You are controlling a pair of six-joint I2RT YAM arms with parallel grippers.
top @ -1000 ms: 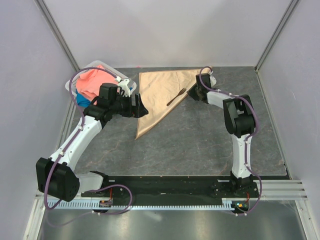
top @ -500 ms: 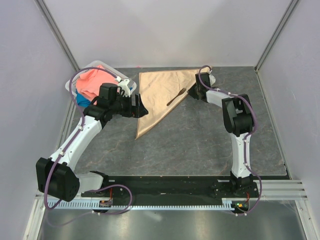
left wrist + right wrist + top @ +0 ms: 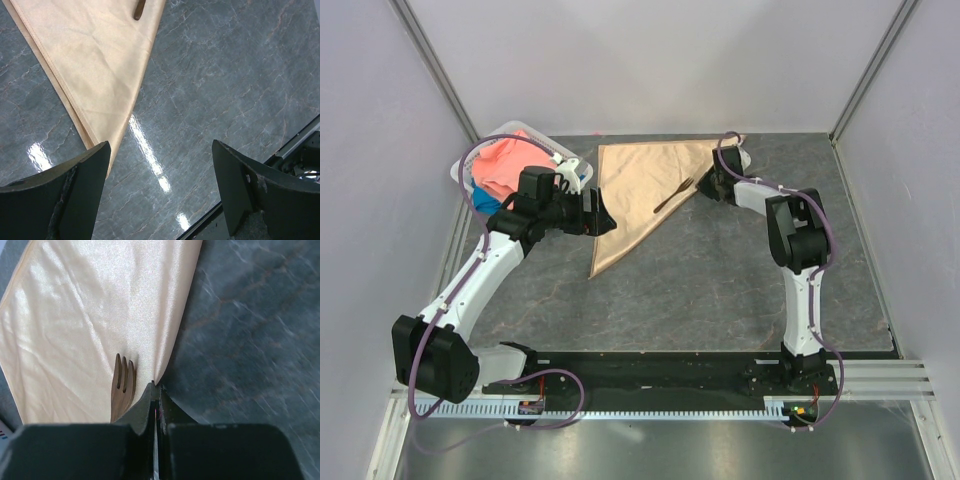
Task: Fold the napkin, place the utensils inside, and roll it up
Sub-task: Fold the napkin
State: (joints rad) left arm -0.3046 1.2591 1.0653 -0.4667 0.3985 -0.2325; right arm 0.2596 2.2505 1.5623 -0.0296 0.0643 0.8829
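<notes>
Jaws: right gripper [image 3: 155,390] pinching napkin [image 3: 75,315] edge, fork [image 3: 122,385] just beside | left gripper [image 3: 160,150] spread, napkin tip near

Peach-gold satin napkin [image 3: 638,195] folded into a flat triangle, small dark brown fork [image 3: 672,194] lying on it

Robot lab test cell, not home or kitchen. My two arms [image 3: 800,290] bolted to black base plate [image 3: 650,365] on slotted aluminium rail [image 3: 880,375] at near edge. Plain pale panels [image 3: 660,60] wall me in on three sides, metal corner posts [image 3: 868,70] between them. Dark stone-look table [image 3: 720,290] as work surface. Purple cables [image 3: 565,395] loop loose along arms. White plastic bin [image 3: 465,165] of cloths at back left.
</notes>
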